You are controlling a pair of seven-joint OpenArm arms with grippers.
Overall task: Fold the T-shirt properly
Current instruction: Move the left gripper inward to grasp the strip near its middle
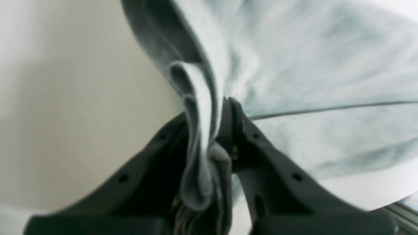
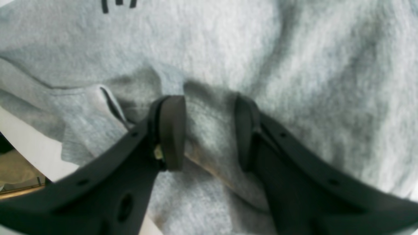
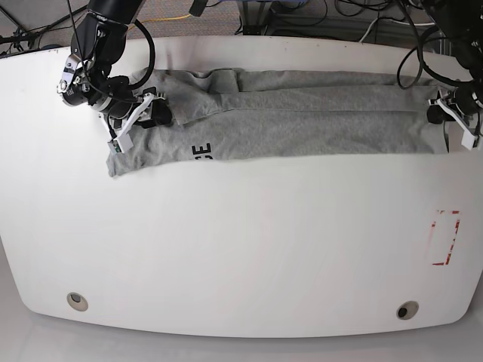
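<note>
Lying folded into a long band across the far part of the white worktop (image 3: 241, 249), the T-shirt (image 3: 302, 121) has its bunched edge clamped in the left gripper (image 1: 222, 130), while the right gripper (image 2: 209, 130) presses its parted jaws onto the cloth.

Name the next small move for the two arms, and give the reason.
Probably open the right gripper wider to free the fabric between its jaws. The left gripper is already shut on the T-shirt, which lies as a long band, so the right gripper can then move toward the shirt's middle.
</note>
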